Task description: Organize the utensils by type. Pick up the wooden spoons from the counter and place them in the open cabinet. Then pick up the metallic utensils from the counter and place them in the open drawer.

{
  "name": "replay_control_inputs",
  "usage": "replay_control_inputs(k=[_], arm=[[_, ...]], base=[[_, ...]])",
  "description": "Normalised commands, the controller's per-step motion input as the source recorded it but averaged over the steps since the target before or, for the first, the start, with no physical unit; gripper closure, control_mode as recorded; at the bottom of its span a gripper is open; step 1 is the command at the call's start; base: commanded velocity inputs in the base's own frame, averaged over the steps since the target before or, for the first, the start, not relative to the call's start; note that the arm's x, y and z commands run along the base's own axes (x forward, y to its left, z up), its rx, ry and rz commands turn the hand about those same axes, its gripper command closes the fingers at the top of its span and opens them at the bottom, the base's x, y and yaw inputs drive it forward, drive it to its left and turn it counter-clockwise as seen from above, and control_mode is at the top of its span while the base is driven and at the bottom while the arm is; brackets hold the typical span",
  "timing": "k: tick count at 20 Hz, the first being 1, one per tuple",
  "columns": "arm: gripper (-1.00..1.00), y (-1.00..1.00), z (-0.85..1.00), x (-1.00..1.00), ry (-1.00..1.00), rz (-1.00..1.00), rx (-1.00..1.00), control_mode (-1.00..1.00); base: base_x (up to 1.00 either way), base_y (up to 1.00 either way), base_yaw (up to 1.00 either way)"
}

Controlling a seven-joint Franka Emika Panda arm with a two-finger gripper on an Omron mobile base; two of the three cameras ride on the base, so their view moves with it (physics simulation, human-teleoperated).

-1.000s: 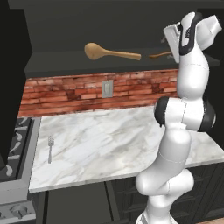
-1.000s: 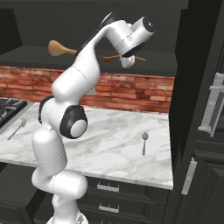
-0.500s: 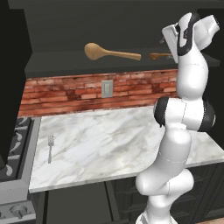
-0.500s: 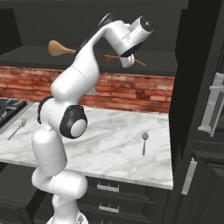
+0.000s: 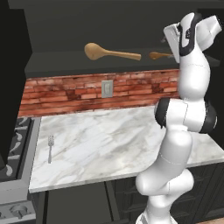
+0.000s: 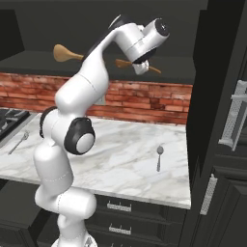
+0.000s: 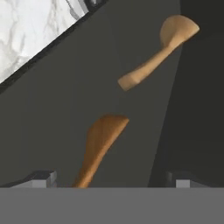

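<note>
Both wooden spoons lie on the floor of the open cabinet [image 5: 61, 62]. The large light-tan spoon [image 5: 113, 53] [image 6: 65, 53] [image 7: 157, 52] lies to the left. The smaller darker spoon [image 5: 159, 55] [image 6: 126, 64] [image 7: 98, 146] lies right of it. My gripper [image 7: 111, 179] [image 6: 143, 67] hovers open at the darker spoon's handle end, its fingertips [image 7: 41, 178] wide apart and clear of the wood. On the marble counter [image 5: 113, 135] lie a small metal fork [image 5: 50, 147] [image 6: 19, 142] near the stove and a metal spoon [image 6: 159, 157] near the right end. The open drawer [image 5: 74, 203] juts out below the counter's front.
A dark stove top [image 5: 13, 148] borders the counter on the left. A red brick wall [image 5: 78, 94] with an outlet backs the counter. Tall dark cupboards [image 6: 222, 120] with handles stand at the right. Closed drawers [image 6: 120, 207] sit under the counter.
The hand has shifted slightly by the cabinet's front. The large wooden spoon lies where it was, the darker one has turned slightly, and the jaws stay open.
</note>
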Motion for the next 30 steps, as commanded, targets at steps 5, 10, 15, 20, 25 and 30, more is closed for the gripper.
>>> replay_control_inputs(k=[5, 10, 15, 20, 25, 30], arm=[[-1.0, 0.0, 0.0, -0.47, -0.05, 0.0, 0.0, -1.0], [-1.0, 0.0, 0.01, -0.51, -0.01, 0.0, 0.0, -1.0], [-1.0, 0.0, 0.0, -0.63, 0.0, 0.0, 0.0, -1.0], [-1.0, 0.03, 0.0, -0.77, 0.0, -0.02, 0.0, -1.0], [-1.0, 0.22, -0.02, -0.85, 0.0, -0.23, 0.0, -1.0], [-1.0, 0.24, -0.07, -0.83, 0.02, -0.35, 0.03, -1.0]], base=[[0.0, 0.0, 0.0], [0.0, 0.0, 0.0], [0.0, 0.0, 0.0], [0.0, 0.0, 0.0], [0.0, 0.0, 0.0], [0.0, 0.0, 0.0]])
